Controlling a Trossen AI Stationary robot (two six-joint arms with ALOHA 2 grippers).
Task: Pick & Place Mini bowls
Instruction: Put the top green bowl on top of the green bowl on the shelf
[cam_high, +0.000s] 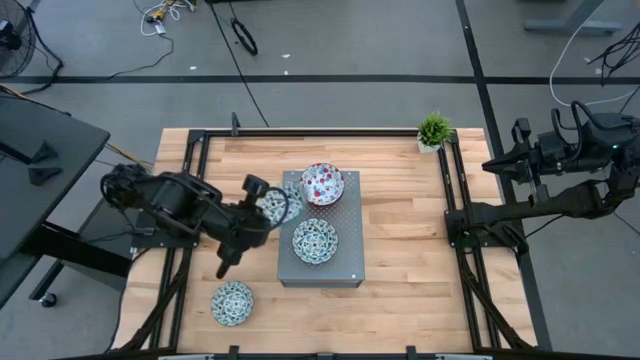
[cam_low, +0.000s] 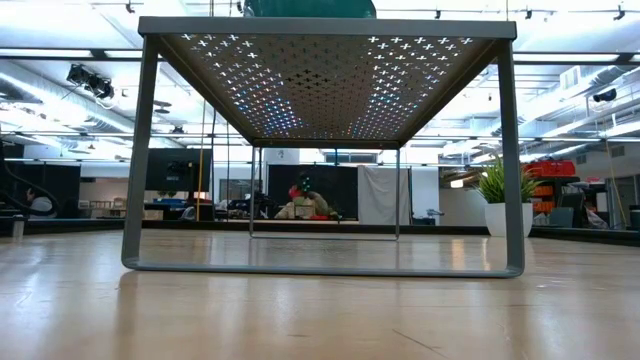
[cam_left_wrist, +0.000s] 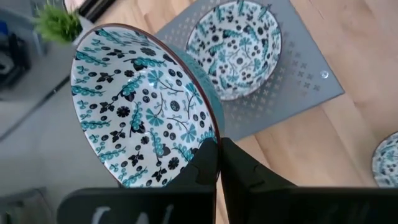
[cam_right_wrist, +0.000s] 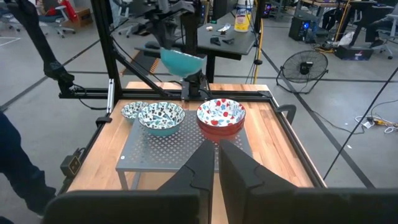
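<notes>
- Nearest the front edge of the wooden bench (cam_high: 400, 300), one blue-green patterned mini bowl (cam_high: 232, 303) sits alone on the planks, left of the grey stand.
- Behind it, the left end effector (cam_high: 262, 208) has its two dark fingers pinched together on the rim of a second blue-green bowl (cam_left_wrist: 140, 106), held tilted at the left edge of the stand; the left wrist view shows its glossy white inside covered with teal leaves and black flowers.
- On the grey perforated metal stand (cam_high: 345, 262), a flat square plate on thin legs, a third blue-green bowl (cam_high: 315, 241) rests upright near the middle.
- Farther back on the same plate stands the red-speckled set (cam_high: 322, 184): the right wrist view shows round white bowls with red floral dots nested in a stack, though how many lie under the top one I cannot tell.
- That makes three blue-green bowls counted, plus the red stack.
- At the far right corner of the bench stands one small green potted plant (cam_high: 434, 130) in a white pot.
- Off the right side of the bench, the right end effector (cam_right_wrist: 217, 163) hangs clear of everything, its fingers nearly together and gripping nothing.
</notes>
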